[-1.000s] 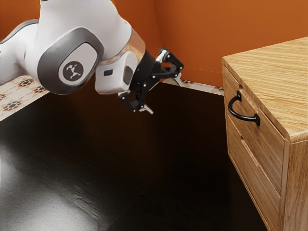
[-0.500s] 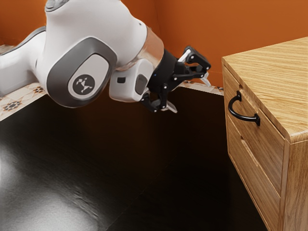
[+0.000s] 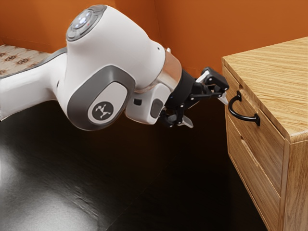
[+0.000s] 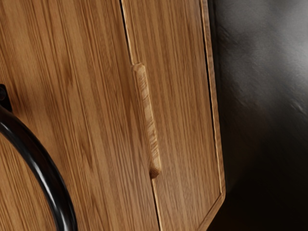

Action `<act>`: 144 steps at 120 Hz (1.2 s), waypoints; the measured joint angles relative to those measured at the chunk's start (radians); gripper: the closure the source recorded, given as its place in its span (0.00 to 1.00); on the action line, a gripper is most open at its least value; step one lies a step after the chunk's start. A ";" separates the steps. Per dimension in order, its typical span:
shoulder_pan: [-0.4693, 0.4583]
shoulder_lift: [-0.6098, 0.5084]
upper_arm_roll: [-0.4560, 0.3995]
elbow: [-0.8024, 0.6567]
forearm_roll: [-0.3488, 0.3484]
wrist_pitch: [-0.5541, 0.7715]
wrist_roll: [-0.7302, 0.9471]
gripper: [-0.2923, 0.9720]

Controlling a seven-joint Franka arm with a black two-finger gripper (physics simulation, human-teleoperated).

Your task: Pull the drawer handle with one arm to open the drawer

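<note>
Moving toward the exterior view's right, the gripper (image 3: 206, 110) is now just beside the black drawer handle (image 3: 240, 109). A sec ago it was well apart. Its fingers are spread wide and hold nothing. So the grab looks close, but the drawer (image 3: 262, 142) is not pulled out yet. In the wrist view the drawer handle (image 4: 43, 173) is cut off at the edge, so I can't tell if it sits btw the fingers.

The honey-brown wooden drawer cabinet (image 3: 269, 86) has streaky straight grain, and its curved glossy black metal handle (image 3: 231, 109) pops. Also a shiny black worktop (image 3: 96, 183), flat burnt-orange wall (image 3: 216, 29), cream floor tiles (image 3: 17, 53) with brown ornaments, and a white robot arm (image 3: 115, 53) with grey panels.
</note>
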 joint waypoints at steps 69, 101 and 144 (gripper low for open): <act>0.008 0.066 0.000 -0.012 0.003 0.075 0.029 0.23; 0.009 -0.008 0.010 -0.101 0.007 0.085 0.035 0.23; 0.005 -0.133 0.024 -0.214 0.042 0.079 0.038 0.24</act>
